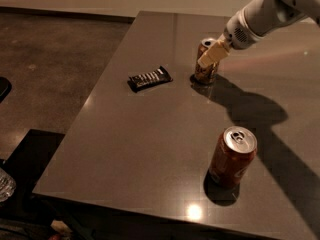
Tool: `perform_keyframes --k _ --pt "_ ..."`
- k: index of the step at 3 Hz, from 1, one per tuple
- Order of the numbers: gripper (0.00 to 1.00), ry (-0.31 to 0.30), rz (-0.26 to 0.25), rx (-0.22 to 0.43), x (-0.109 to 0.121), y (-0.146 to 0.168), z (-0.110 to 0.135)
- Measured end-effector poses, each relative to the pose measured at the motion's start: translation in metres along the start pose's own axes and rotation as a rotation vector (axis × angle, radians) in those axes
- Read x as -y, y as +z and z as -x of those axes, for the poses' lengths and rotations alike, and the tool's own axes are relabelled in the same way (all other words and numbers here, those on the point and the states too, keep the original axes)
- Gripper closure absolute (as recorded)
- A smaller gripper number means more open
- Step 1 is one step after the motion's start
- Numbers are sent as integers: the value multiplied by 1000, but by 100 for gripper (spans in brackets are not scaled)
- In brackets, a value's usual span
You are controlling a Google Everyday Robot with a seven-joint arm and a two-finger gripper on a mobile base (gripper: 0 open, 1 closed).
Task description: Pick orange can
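Where the frame begins at the left there is only dark floor (45, 59), and then the table (125, 149) spreads across the rest of the view. On it, left of centre in the upper half, a dark wrapped bar (149, 78) lies flat.

Right of the bar and clear of it stands the can (205, 73), upright in the upper middle of the frame, with its silver top facing up. The gripper (212, 55) is right at it, its pale tip lying across the can's upper part on the side nearer the camera. I cannot tell whether it is apart, together or clamped on the can.

The arm (270, 11) slants down to the gripper from the upper right corner. From the tool, then, the can lies straight ahead, down and to the left along that slant. The can's long axis is vertical, so the tool crosses it at an angle rather than square-on. The pick seems to depend on that. The grasp must sit around the can's body and not beside it, and the lift should go straight up along the axis so the can does not tip.

A shadow (250, 109) runs from the can toward the lower right. There a red can (232, 156) stands upright, well apart from the gripper and no part of this grasp.
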State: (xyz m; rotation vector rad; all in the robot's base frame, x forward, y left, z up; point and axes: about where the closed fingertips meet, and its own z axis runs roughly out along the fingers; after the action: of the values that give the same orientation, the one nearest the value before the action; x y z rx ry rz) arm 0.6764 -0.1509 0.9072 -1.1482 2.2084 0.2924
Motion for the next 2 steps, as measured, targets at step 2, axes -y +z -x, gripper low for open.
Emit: perform_keyframes --k 2 --pt "87 -44 58 43 -19 -23 13"
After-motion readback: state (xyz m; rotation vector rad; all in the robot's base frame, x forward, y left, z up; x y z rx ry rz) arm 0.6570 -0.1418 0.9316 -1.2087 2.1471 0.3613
